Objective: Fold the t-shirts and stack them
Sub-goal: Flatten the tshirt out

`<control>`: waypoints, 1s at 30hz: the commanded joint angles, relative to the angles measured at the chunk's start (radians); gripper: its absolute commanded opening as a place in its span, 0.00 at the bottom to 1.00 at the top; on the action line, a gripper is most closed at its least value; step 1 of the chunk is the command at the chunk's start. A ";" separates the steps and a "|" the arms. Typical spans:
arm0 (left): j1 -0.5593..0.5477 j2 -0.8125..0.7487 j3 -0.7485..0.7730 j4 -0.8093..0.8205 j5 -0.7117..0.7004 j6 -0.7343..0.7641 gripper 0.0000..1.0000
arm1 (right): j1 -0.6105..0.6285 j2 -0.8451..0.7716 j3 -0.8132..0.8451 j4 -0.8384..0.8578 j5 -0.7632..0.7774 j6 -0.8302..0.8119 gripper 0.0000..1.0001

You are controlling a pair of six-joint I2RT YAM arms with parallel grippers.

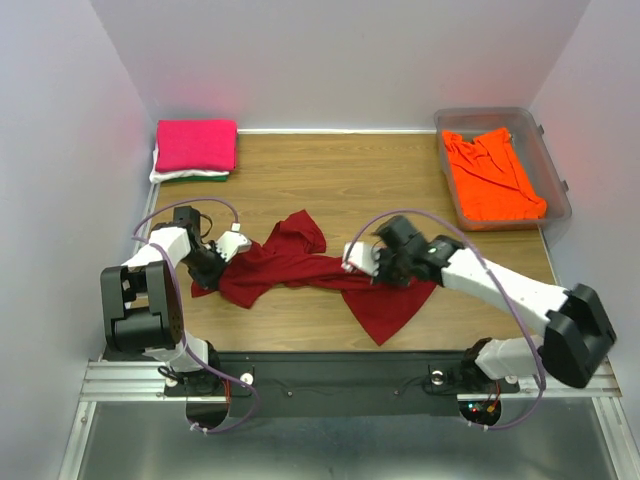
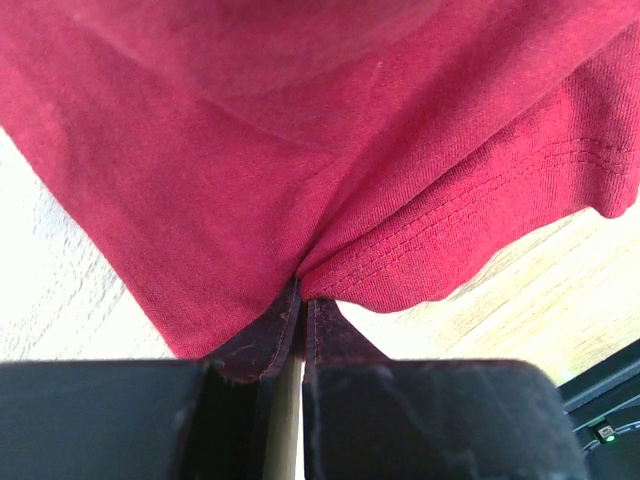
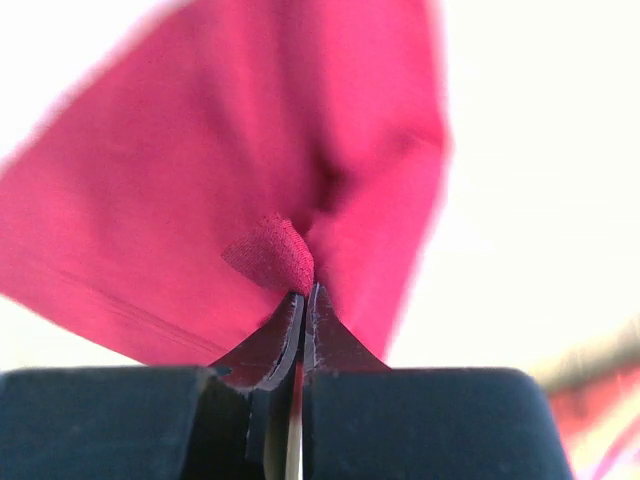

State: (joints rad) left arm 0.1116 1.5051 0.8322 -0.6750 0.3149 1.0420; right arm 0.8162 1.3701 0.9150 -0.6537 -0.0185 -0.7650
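Dark red t-shirt (image 1: 300,268) (rumpled on table (image 1: 300,180)): left claw (image 2: 303,300) and right claw (image 3: 303,296) both clamped on it.

One dark red t-shirt (image 1: 300,268), one orange t-shirt (image 1: 492,175), three stacked t-shirts (image 1: 195,145) and one clear tub (image 1: 556,170).

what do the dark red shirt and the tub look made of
The dark red shirt looks like soft knit cloth, probably cotton, matte: fine texture and a stitched hem show. The tub looks like clear, smooth plastic: its walls are see-through.
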 commanded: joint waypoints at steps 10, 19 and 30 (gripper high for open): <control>0.098 0.033 0.070 -0.077 0.015 0.032 0.00 | -0.527 -0.125 0.015 0.012 -0.339 0.249 0.01; 0.129 0.073 0.107 -0.116 0.069 0.039 0.00 | -0.650 0.084 0.065 0.014 -0.586 0.411 0.01; 0.129 0.081 0.102 -0.124 0.070 0.047 0.00 | -0.742 0.162 0.159 -0.032 -0.571 0.369 0.47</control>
State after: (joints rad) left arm 0.2333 1.5875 0.9134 -0.7563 0.3683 1.0695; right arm 0.1184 1.5768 1.0107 -0.6621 -0.6048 -0.3660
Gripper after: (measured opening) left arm 0.131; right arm 0.422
